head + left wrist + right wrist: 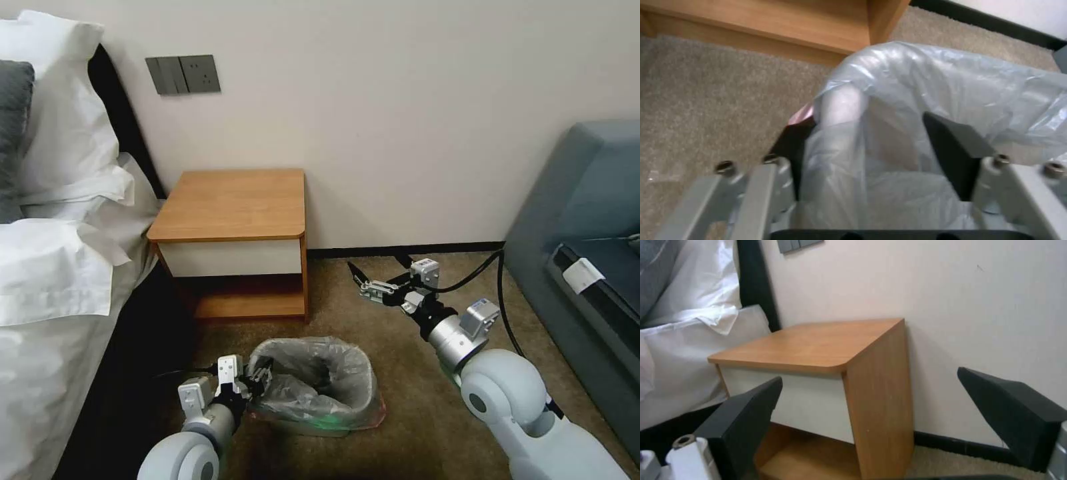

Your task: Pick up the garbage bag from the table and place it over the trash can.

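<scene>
The garbage bag (313,380) is seen draped over the trash can (320,423), which stands on the carpet (400,373) in front of the worktop (233,203), with the plastic folded down over the rim and a pink-tinted edge showing at the right side. At the bin's left rim the left pincer (260,381) is placed, and in the left wrist view its dark fingers (951,150) are spread apart, one on either side of the bagged rim, with crinkled film (925,100) bunched between them; whether the film is actually pinched cannot be told. The wooden top of the worktop is shown beside the bed (60,267) and against the wall (400,100). Over to the right, the right pincer (357,280) is held above the carpet, well apart from the bin, and its two black fingers (746,420) are spread wide with nothing between them, the worktop framed beyond. A grey sofa (587,253) is seen at the right edge.
</scene>
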Available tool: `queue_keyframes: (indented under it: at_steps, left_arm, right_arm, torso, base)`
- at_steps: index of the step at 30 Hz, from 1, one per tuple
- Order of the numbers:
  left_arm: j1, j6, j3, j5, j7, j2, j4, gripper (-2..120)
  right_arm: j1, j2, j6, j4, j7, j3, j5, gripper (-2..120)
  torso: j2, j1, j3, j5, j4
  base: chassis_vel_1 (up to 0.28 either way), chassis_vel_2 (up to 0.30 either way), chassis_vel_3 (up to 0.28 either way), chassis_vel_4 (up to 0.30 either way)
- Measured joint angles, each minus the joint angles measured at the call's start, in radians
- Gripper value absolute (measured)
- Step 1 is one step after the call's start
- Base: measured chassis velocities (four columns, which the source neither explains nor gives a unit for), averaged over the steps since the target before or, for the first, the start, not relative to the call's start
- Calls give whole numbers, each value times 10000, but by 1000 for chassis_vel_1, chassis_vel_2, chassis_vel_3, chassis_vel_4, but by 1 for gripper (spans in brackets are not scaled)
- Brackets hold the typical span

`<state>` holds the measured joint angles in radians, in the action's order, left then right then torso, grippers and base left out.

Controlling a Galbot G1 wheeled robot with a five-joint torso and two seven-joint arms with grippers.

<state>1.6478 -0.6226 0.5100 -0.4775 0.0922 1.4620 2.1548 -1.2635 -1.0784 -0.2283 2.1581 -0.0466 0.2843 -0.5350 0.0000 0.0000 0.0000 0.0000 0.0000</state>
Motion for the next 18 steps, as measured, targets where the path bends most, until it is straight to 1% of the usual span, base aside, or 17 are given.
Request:
queue_keyframes:
  at_steps: [2,3,6,7,9,18]
  left_arm:
    - [77,76,1,105,70,67,63,73]
    - [77,76,1,105,70,67,63,73]
    - [234,232,28,311,132,185,250,88]
    - [234,232,28,311,132,185,250,88]
    - [323,300,47,415,156,240,371,93]
    - [518,419,66,720,171,284,907,95]
  right_arm:
    - [-4,-16,1,0,-6,-6,19,100]
    - [-4,-16,1,0,-6,-6,19,100]
    - [-82,-41,11,3,-38,-19,96,100]
    - [-82,-41,11,3,-38,-19,96,100]
    - [-166,-89,44,3,-91,-41,183,100]
    - [-431,-238,219,-69,-373,-227,512,100]
  torso:
    - [0,0,0,-1,0]
    - [0,0,0,-1,0]
    - [0,0,0,-1,0]
    - [0,0,0,-1,0]
    - [0,0,0,-1,1]
    - [0,0,0,-1,0]
  base:
    - [0,0,0,0]
    - [0,0,0,0]
    - [0,0,0,0]
    - [0,0,0,0]
    - [0,0,0,0]
    - [0,0,0,0]
